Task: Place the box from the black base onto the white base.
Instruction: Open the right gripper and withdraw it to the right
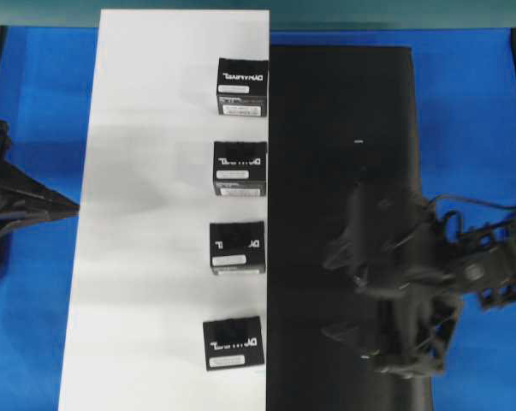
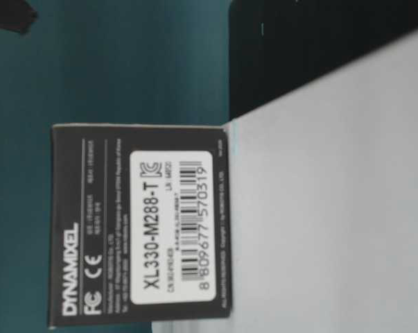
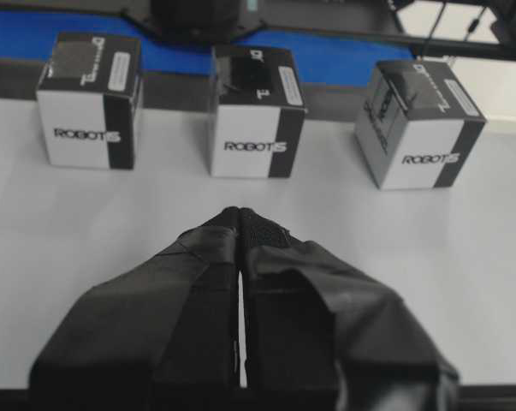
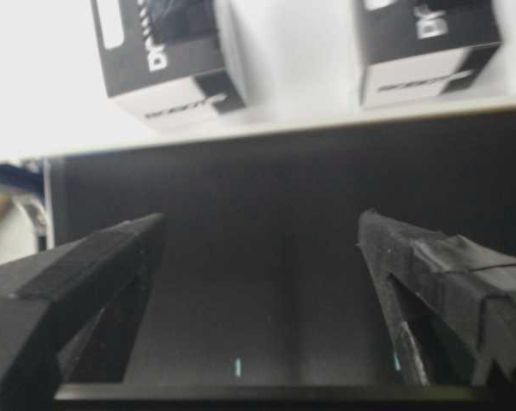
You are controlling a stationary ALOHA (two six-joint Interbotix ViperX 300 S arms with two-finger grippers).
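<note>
Several identical black boxes stand in a column on the white base [image 1: 155, 214], along its edge beside the black base [image 1: 326, 128]: the farthest box [image 1: 241, 87] down to the nearest box [image 1: 233, 342]. I see no box on the black base. My right gripper [image 1: 330, 294] hovers open over the black base, level with the two nearest boxes; in the right wrist view nothing lies between its fingers [image 4: 112, 257]. My left gripper [image 3: 240, 214] is shut and empty, high at the white base's left edge, pointing at the boxes [image 3: 256, 111].
Blue table surface [image 1: 471, 128] surrounds both bases. The table-level view is filled by one box's labelled side [image 2: 139, 229] at the white base's edge [image 2: 333, 208]. Small white tick marks [image 1: 357, 142] dot the black base.
</note>
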